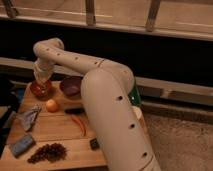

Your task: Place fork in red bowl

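The red bowl (40, 90) stands at the back left of the wooden table (55, 134). My gripper (42, 80) hangs right over the bowl, its tip well above the bowl's rim, at the end of the big white arm (105, 100) that arches in from the right. I cannot make out the fork; it may be hidden at the gripper or inside the bowl.
A purple bowl (71, 86) stands right of the red bowl. In front lie an orange (52, 105), a black-handled knife (74, 111), a red chili pepper (80, 125), a grey cloth (29, 117), a blue sponge (21, 145) and dark grapes (47, 152); a green bin (134, 95) stands behind the arm.
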